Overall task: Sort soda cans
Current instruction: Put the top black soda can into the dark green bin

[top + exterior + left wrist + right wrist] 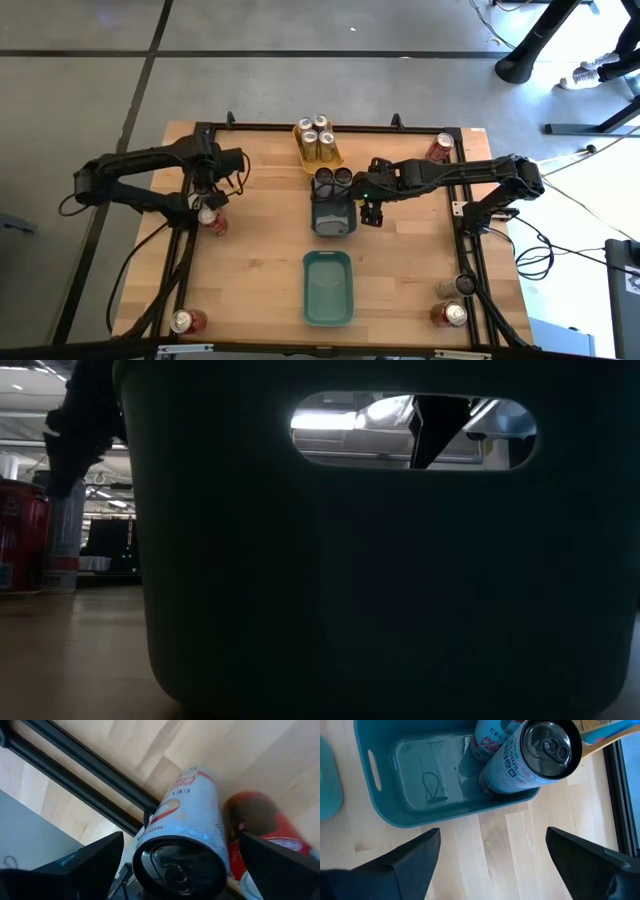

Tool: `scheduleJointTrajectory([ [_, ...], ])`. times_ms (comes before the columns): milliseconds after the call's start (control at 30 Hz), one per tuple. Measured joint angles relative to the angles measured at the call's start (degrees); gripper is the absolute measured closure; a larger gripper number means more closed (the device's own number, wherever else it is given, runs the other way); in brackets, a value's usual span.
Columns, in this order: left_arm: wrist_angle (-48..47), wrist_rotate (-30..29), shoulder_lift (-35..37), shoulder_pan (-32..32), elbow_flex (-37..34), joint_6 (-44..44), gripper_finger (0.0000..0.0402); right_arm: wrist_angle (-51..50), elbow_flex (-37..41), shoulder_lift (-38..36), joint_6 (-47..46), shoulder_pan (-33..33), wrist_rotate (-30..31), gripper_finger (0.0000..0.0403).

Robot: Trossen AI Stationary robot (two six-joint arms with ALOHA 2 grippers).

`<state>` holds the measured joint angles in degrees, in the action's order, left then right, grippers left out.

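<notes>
You are looking at four gold cans (318, 140) in the yellow tray (303, 157), two dark-topped cans (333, 179) in one teal tray (333, 221); another teal tray (328, 290) is blocking the low view. The left gripper (208, 204) is straddling a pale can (186, 827), fingers apart, grip unclear. The right gripper (372, 214) is gaping empty.

Two black jointed arms w/ loose black cables; right end effector (372, 214) has wide dark wedge fingers (415, 855).
</notes>
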<state>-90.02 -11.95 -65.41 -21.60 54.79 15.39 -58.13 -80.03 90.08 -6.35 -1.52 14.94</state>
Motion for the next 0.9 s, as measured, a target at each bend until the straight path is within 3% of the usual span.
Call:
scheduleJointTrajectory([
  [233,0.0,0.5,0.0,-0.2,-2.7,-2.1,0.0036,0.1,0.0,0.0,0.0,0.0,0.0,0.0042],
  [533,-0.1,0.7,0.0,-0.2,-2.7,-4.3,0.0146,0.0,0.0,0.0,0.1,0.0,0.0,0.0042],
  [700,0.1,0.6,0.0,-0.1,-0.8,-5.1,0.0147,-3.9,-1.2,0.0,-0.8,-0.2,-1.3,0.0042],
  [900,0.0,0.4,0.0,-0.1,6.9,-5.0,0.0147,-10.8,-6.4,-0.1,-2.6,-3.0,-2.1,0.0042],
])
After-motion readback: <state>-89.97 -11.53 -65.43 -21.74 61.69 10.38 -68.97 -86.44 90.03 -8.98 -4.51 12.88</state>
